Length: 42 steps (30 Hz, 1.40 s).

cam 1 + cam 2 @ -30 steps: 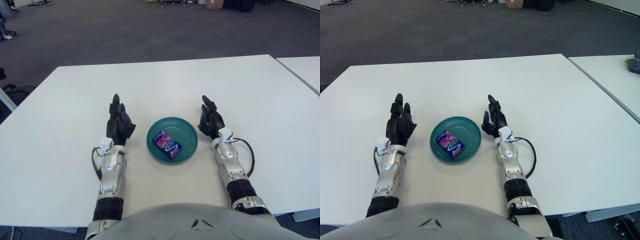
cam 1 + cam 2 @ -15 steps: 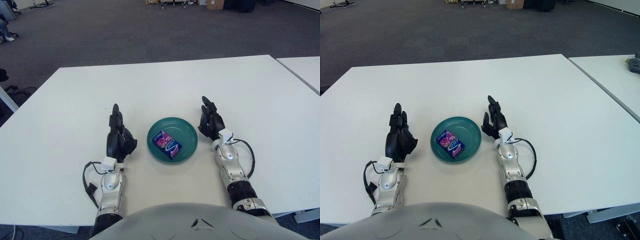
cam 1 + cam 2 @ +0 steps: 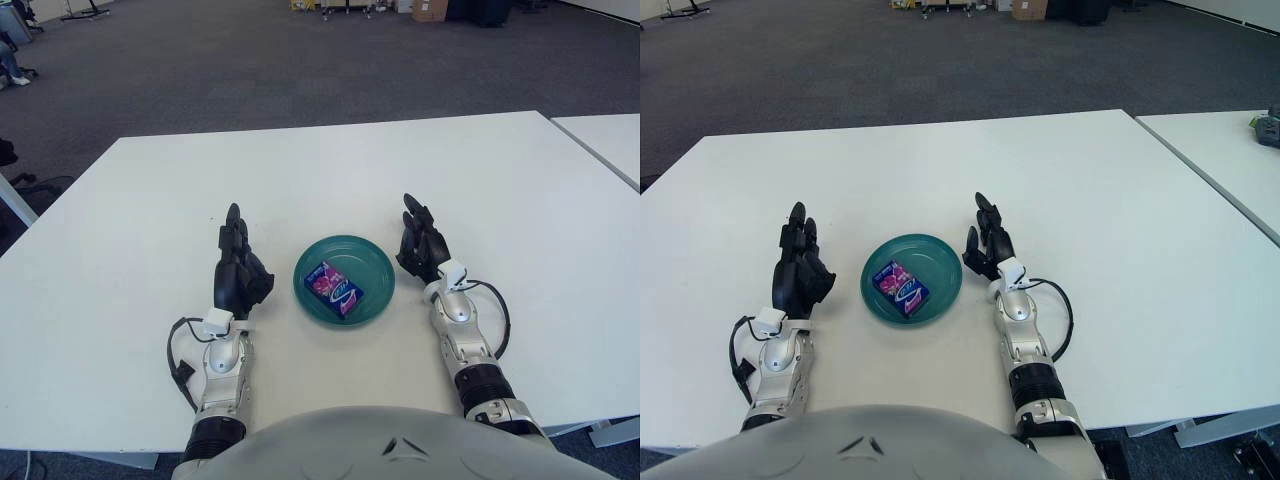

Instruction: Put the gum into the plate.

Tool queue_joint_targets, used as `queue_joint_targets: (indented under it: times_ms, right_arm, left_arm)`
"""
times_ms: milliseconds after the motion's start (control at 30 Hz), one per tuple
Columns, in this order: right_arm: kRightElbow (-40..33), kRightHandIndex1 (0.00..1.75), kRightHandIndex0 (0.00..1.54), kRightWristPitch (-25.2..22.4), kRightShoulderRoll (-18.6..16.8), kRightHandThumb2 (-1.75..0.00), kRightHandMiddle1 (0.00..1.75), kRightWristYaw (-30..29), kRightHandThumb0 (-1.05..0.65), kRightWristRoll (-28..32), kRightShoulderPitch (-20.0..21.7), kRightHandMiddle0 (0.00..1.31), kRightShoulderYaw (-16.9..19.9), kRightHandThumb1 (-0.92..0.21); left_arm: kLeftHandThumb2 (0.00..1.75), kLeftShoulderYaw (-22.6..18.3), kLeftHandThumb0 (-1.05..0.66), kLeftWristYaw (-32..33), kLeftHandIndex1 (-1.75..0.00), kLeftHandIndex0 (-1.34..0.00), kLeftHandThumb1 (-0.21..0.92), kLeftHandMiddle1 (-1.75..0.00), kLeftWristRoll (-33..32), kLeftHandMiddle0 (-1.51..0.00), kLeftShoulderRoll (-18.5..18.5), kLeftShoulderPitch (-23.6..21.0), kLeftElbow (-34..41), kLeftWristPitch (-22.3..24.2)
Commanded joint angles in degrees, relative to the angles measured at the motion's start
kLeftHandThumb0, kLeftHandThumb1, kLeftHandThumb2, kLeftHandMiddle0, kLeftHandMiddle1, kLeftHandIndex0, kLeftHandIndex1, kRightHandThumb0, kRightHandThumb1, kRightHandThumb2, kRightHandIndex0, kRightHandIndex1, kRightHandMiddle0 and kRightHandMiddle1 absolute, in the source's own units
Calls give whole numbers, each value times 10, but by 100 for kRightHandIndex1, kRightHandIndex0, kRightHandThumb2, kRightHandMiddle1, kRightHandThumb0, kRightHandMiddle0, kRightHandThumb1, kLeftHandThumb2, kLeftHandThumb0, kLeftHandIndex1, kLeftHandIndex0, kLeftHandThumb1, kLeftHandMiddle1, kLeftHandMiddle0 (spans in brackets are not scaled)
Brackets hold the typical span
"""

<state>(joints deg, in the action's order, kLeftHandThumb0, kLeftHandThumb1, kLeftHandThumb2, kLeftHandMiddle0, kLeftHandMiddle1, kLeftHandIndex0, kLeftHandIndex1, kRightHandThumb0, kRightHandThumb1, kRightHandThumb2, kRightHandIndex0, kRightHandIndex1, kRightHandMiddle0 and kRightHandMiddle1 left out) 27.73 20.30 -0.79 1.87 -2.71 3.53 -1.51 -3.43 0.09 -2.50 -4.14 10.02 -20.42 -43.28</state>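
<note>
A blue and pink gum pack (image 3: 334,288) lies flat inside the teal plate (image 3: 372,257) at the middle of the white table. My left hand (image 3: 238,266) shows just left of the plate, its dark fingers straight and holding nothing. On the other side of the plate, my right hand (image 3: 421,240) stands with fingers extended, also holding nothing. Neither hand touches the plate or the gum.
The white table (image 3: 330,170) stretches far beyond the plate. A second white table (image 3: 1230,150) stands to the right across a gap, with a small dark object (image 3: 1267,128) at its far edge. Grey carpet lies behind.
My left hand drew back toward me during the last second, then shifted slightly forward. The right hand, plate and gum stayed put.
</note>
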Motion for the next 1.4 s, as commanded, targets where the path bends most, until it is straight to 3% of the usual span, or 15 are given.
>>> queue_joint_targets:
  times_ms: [0,233,1367]
  right_arm:
    - [28,0,4,-27,0,-103,28,2,-61,8,-41,0,4,-92]
    - [24,0,4,-28,1,-103,28,1,-61,5,-44,0,3,-92]
    - [4,0,3,-37,-4,-103,28,-2,-61,1,-61,0,-5,-92]
  left_arm:
    - [96,-4,-105,-15,-62,0,92,-2,-13,-18,-3,27,-78,-29]
    - [94,-6,-104,-43,-68,0,92,-2,-38,-20,-9,20,-96,-37]
    - [103,-25,-103,-117,-54,0,92,0,-99,-17,-33,24,-97,24]
